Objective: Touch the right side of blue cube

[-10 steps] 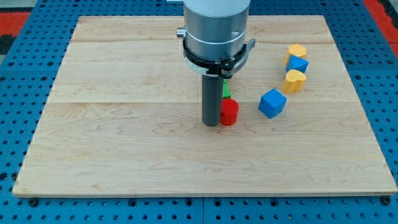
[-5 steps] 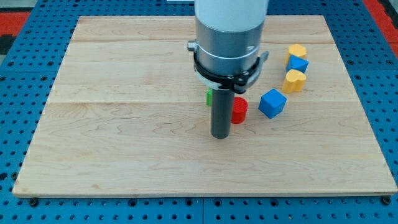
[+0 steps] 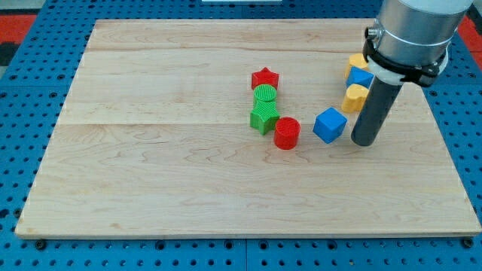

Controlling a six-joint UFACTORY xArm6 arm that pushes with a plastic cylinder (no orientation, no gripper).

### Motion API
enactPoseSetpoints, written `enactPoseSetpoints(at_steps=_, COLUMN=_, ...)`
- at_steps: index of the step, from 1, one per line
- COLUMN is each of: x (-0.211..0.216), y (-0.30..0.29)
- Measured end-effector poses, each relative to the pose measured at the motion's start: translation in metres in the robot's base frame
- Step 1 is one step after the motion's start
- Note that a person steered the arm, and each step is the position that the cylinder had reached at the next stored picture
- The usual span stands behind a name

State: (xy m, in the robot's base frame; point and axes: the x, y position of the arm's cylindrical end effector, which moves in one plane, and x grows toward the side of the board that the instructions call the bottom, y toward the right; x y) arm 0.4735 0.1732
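My tip (image 3: 363,142) stood on the desk (image 3: 151,188) just to the view's right of the blue cube (image 3: 329,124), a narrow gap showing between them; no contact was evident. The cube lay right of centre, with a red cylinder (image 3: 286,132) near its left. There are no fingers on this rig (only a plain rod), so nothing was grasped. A yellow block (image 3: 355,97) sat close behind the rod. Recommended: a short, slow slide toward the view's left, aimed at the middle of the cube's right face, stopping at first touch.
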Motion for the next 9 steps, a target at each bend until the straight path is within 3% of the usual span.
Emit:
enactPoseSetpoints(at_steps=3, x=-0.029, y=-0.005)
enactPoseSetpoints(at_steps=9, x=-0.019, y=-0.016)
